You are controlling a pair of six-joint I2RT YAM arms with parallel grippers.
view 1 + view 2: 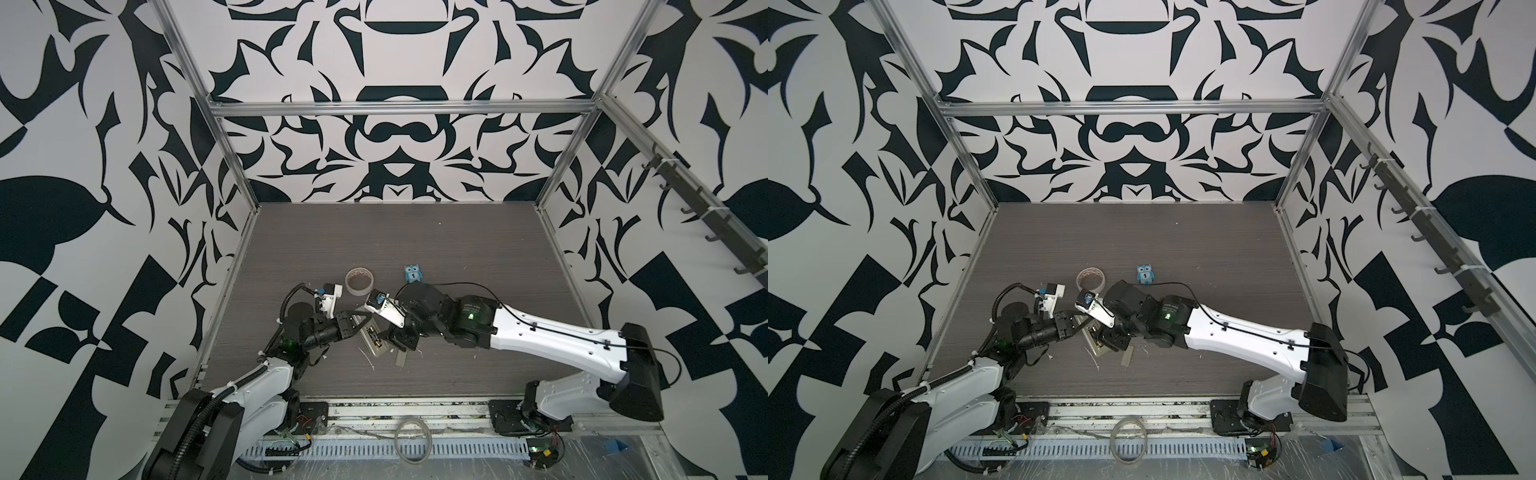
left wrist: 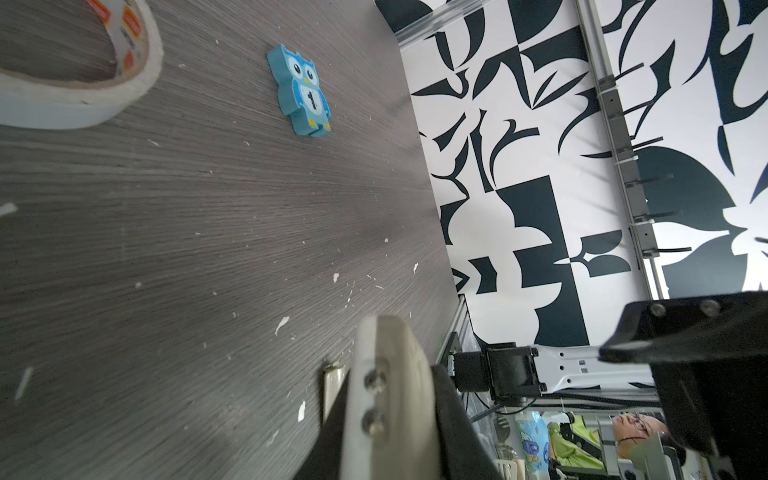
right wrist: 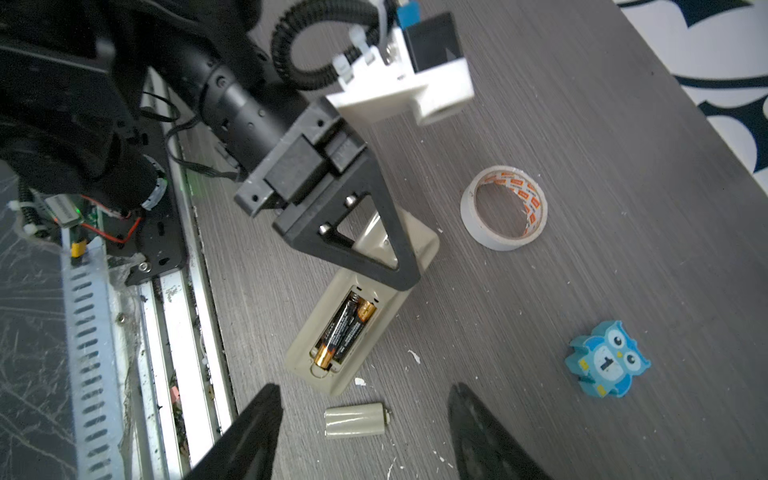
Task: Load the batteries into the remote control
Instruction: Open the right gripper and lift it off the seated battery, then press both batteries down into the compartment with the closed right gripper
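**Position.** The remote (image 3: 384,322) is held back-up above the worktop (image 3: 582,166), at 6 o'clock of the tape (image 1: 360,293) in a top view. Its bay is open. Both batteries (image 3: 345,332) lie in the bay side by side, gold ends opposed. The cover (image 3: 355,419) lies loose on the worktop just beside the remote's near end, at about 4 o'clock of it.

**Hands.** The left hand (image 3: 403,278) is clenched on the remote's far end. The right hand (image 3: 365,386) is released, jaws wide and empty, hovering above the cover.

**Assessment.** Loading appears complete except for the cover.

**Risks.**
1. The batteries look not quite parallel at the spring end. If one is not fully seated, the cover could jam on it or lever it out.
2. The cover is small, low and curved. A pinch from above may skid or flip it.
3. The cover's tabs must meet the correct edge of the bay. A reversed or tilted approach would not latch.
4. Pressing the cover home loads the remote's free end. If the left grip slips, the remote could pivot and spill the batteries.
5. The hands work close together, so a collision between them is possible.
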